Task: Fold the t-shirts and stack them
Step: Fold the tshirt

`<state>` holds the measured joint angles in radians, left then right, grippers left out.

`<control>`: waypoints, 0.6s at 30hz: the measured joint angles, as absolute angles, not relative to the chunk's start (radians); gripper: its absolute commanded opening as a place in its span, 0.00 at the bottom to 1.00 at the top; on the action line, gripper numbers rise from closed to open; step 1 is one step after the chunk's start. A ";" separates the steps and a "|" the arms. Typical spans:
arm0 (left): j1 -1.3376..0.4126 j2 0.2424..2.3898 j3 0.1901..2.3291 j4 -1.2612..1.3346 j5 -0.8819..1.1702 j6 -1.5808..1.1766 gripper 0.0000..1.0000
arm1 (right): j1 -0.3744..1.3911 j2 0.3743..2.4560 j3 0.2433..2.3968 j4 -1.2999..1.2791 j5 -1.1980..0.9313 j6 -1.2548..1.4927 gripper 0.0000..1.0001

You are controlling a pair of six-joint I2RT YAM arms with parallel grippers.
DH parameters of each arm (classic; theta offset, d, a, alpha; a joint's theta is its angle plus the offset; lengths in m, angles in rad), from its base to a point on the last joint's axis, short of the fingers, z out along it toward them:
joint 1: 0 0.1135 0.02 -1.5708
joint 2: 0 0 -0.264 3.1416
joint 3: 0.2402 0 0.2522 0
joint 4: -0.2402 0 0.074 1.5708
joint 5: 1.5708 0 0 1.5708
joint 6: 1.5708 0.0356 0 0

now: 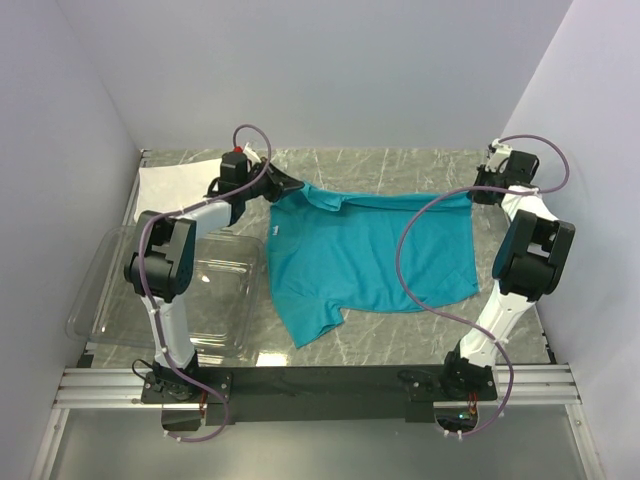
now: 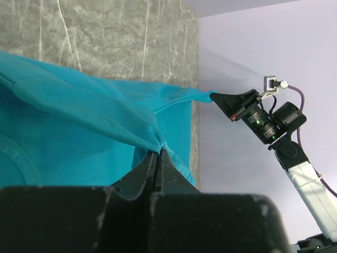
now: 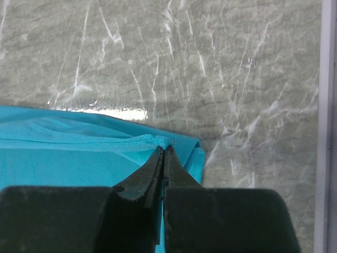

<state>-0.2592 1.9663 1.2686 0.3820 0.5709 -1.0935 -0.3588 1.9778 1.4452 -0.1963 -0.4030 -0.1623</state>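
Left hand (image 2: 158, 154) pinched shut on far-left end of teal t-shirt (image 1: 365, 255), right hand (image 3: 164, 151) clamped on far-right corner. Far edge stretched taut between them, guessing that's for a clean flat fold. Rest lies on table (image 1: 400, 165). White t-shirt (image 1: 175, 183) folded far left, behind clear bin (image 1: 150, 300).

No writing or number is legible. A small white patch (image 1: 277, 232) on the teal t-shirt (image 1: 370, 255) is unreadable.

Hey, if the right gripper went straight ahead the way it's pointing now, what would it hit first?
The right gripper is pinching the hem of the teal shirt; past that it would probably meet the bare marble table, though depth is hard to judge.
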 measured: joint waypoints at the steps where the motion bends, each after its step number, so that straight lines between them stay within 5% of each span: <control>1: -0.259 1.960 1.262 0.381 0.571 -1.093 0.01 | -0.361 1.978 1.445 -0.196 -0.403 -0.163 0.00; 18: -0.281 1.884 1.140 0.363 0.570 -1.083 0.01 | -0.366 1.963 1.409 -0.202 -0.403 -0.186 0.00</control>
<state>-0.2806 1.8835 1.1400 0.3626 0.5705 -1.0828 -0.3660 1.9633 1.4094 -0.2024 -0.4030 -0.1864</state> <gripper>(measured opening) 0.013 0.008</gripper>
